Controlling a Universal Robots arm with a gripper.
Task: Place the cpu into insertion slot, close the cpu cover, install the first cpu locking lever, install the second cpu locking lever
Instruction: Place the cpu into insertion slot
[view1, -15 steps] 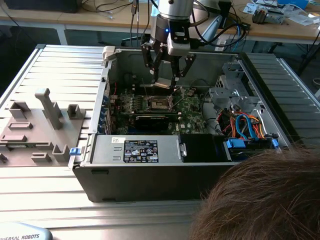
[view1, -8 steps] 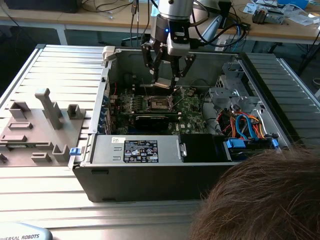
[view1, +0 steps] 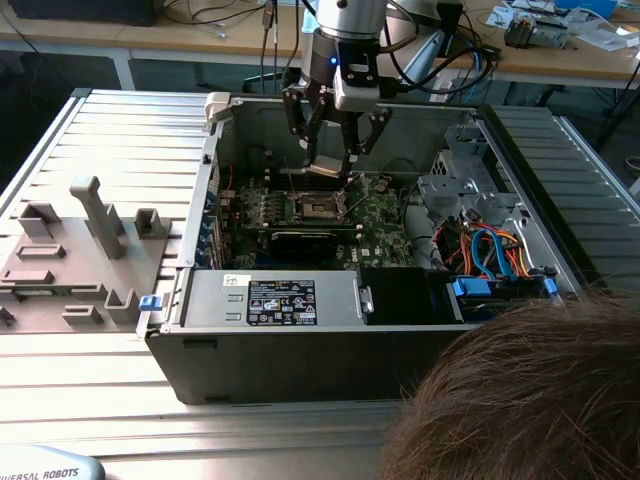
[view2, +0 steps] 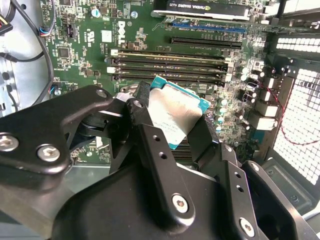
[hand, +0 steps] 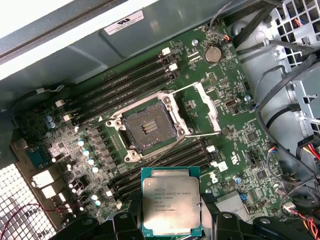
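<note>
My gripper (view1: 328, 170) hangs inside the open computer case, shut on the cpu (view1: 326, 168), a small square chip with a silver top. In both wrist views the cpu (hand: 171, 207) (view2: 176, 116) sits clamped between black fingers (view2: 150, 135) at its two opposite edges. The insertion slot (hand: 150, 129) is a dark square socket with a silver rim on the green board, bare inside, a short way below and beside the held chip. The cpu cover (hand: 207, 107), a silver frame, stands swung open at the socket's side. In the exterior view the insertion slot (view1: 318, 208) lies just under the gripper.
Rows of black memory slots (hand: 125, 82) flank the socket. A long black card (view1: 292, 240) lies close by it. A drive cage with blue and orange cables (view1: 490, 250) fills the exterior view's right of the case. A person's hair (view1: 520, 400) is at the front right; grey fixtures (view1: 90, 250) stand left.
</note>
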